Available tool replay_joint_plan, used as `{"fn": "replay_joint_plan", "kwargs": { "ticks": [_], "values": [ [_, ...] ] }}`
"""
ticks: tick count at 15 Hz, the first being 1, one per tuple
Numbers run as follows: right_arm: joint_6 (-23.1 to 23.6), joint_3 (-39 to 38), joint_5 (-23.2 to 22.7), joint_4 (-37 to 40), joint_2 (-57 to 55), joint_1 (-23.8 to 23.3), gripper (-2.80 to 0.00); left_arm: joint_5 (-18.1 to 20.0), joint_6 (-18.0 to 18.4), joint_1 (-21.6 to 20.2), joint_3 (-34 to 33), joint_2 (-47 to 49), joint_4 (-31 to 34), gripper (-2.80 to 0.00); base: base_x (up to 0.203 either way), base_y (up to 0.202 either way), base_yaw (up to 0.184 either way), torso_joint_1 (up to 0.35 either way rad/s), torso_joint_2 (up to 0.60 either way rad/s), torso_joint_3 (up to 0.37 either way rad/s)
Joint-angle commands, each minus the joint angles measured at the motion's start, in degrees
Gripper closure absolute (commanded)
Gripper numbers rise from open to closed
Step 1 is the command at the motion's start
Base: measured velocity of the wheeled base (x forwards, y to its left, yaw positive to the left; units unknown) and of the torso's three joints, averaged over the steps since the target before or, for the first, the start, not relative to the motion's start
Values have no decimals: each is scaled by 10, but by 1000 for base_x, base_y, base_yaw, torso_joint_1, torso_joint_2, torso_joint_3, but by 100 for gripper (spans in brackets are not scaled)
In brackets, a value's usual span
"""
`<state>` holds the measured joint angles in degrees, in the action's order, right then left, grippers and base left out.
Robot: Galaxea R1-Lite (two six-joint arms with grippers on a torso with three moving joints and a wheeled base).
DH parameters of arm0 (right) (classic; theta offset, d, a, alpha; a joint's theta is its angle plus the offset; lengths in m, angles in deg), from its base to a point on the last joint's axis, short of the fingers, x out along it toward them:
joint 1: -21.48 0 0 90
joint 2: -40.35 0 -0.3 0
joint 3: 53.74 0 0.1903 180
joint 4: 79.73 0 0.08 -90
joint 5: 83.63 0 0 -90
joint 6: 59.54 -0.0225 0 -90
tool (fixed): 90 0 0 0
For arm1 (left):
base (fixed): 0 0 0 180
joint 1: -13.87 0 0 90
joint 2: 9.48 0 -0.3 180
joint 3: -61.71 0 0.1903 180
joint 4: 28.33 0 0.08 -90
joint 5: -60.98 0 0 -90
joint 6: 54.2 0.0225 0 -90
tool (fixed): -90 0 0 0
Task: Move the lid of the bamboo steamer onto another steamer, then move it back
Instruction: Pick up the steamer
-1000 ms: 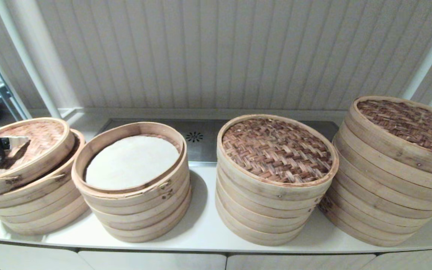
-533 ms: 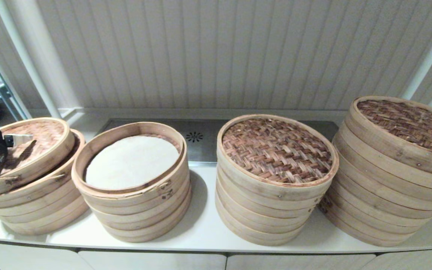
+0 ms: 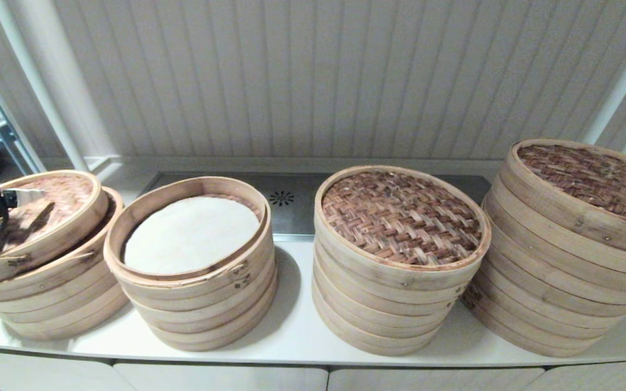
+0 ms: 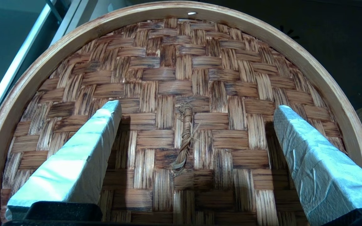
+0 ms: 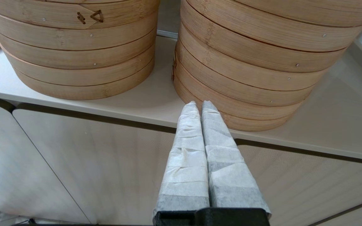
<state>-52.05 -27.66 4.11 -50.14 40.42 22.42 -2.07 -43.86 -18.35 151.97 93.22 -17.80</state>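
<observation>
Your left gripper (image 4: pixel 196 110) comes into the head view at the far left edge, its wrist roughly level and its taped fingers (image 4: pixel 74 166) reaching toward the middle. In the left wrist view those fingers are spread wide, with the lid's twisted handle showing between them. From the head view only one fingertip shows clearly, so how high it hangs is hard to judge. Your right gripper (image 5: pixel 199 105) sits parked low and out in front, seen only in its own wrist view, fingers pressed together.

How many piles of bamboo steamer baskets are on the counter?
4. In a row: far-left stack with a tilted lid, open stack beside it, lidded stack right of centre, far-right stack. More may sit outside the view.
</observation>
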Motion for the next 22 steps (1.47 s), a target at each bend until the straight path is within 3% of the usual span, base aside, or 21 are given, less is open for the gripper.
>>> {"fn": "replay_joint_plan", "kwargs": {
  "ticks": [1, 2, 3, 17, 22],
  "values": [
    [1, 0, 0, 0, 1, 0, 0, 2, 0, 0, -3, 1, -2, -280, 0, 0, 0, 0, 0, 0],
    [1, 0, 0, 0, 1, 0, 0, 1, 1, 0, -6, 3, -2, -280, 0, 0, 0, 0, 0, 0],
    [1, 0, 0, 0, 1, 0, 0, 1, 1, 0, -8, 4, -2, 0, 0, 0, 0, 0, 0, 0],
    [1, 0, 0, 0, 1, 0, 0, 5, -1, -2, -7, 9, -6, 0, 0, 0, 0, 0, 0, 0],
    [1, 0, 0, 0, 1, 0, 0, 5, -20, -2, -1, -10, -10, 0, 0, 0, 0, 0, 0, 0]
  ]
}}
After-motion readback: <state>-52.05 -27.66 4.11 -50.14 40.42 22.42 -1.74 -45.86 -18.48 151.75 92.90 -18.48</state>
